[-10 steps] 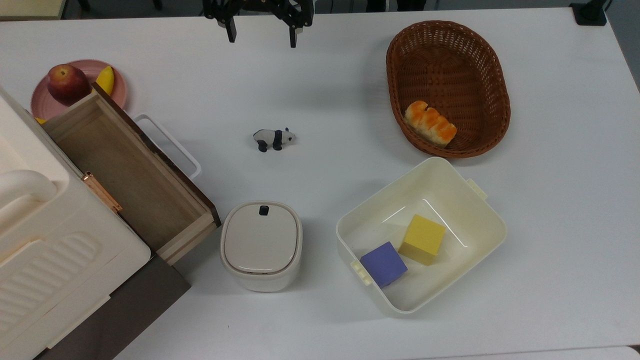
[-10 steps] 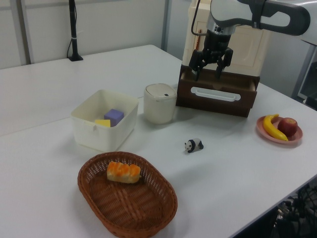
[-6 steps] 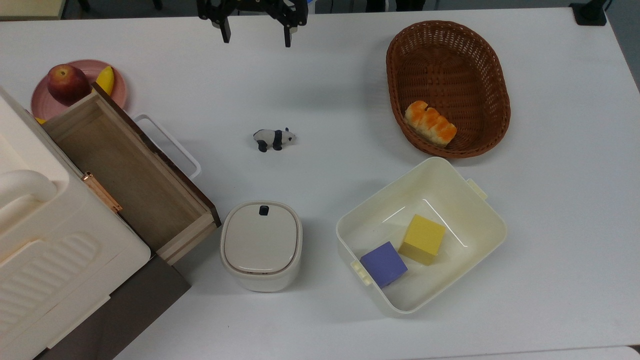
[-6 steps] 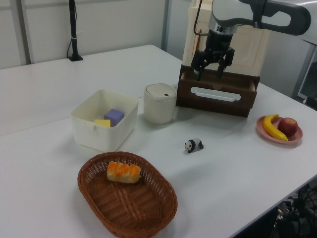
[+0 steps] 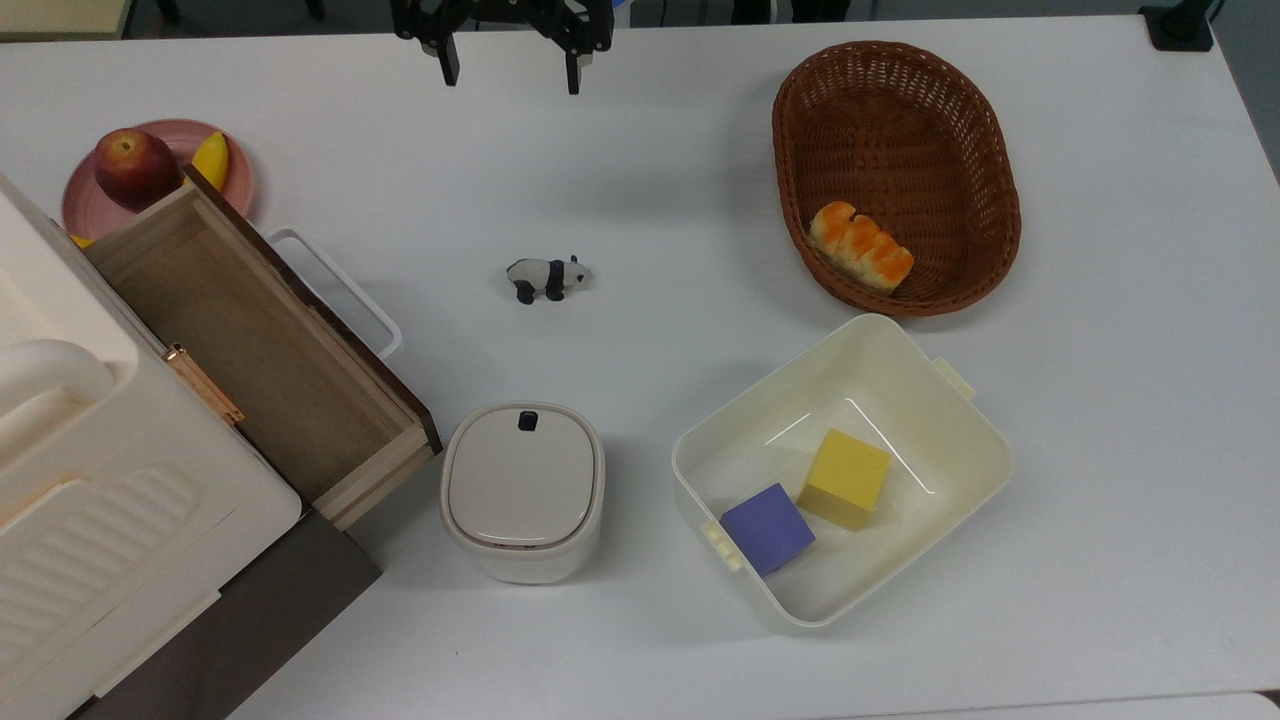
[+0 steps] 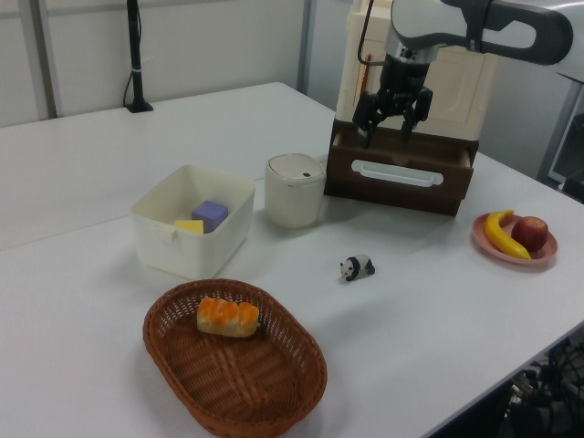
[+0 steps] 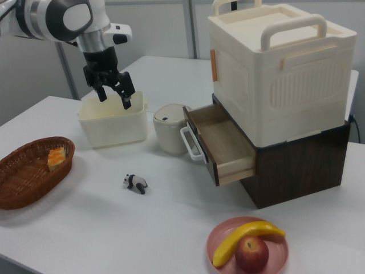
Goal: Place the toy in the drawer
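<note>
The toy, a tiny black-and-white panda [image 5: 548, 277] [image 6: 358, 267] [image 7: 136, 183], stands on the white table near its middle. The drawer [image 5: 255, 345] [image 6: 401, 172] [image 7: 219, 142] is pulled out of the dark cabinet base, light wood inside and bare, with a dark front and a white loop handle [image 5: 335, 290]. My gripper [image 5: 508, 72] [image 6: 387, 133] [image 7: 114, 98] hangs open high above the table, empty, at the top view's upper edge, well away from the panda.
A cream tub [image 5: 960, 440] holds a purple cube [image 5: 767, 527] and a yellow cube [image 5: 845, 477]. A lidded cream canister [image 5: 522, 490] stands beside the drawer. A wicker basket [image 5: 985, 170] holds bread [image 5: 860, 247]. A pink plate [image 5: 240, 185] carries an apple and a banana.
The gripper has shifted slightly toward the top view's left and upper edge, staying open. The panda and the drawer have not moved.
</note>
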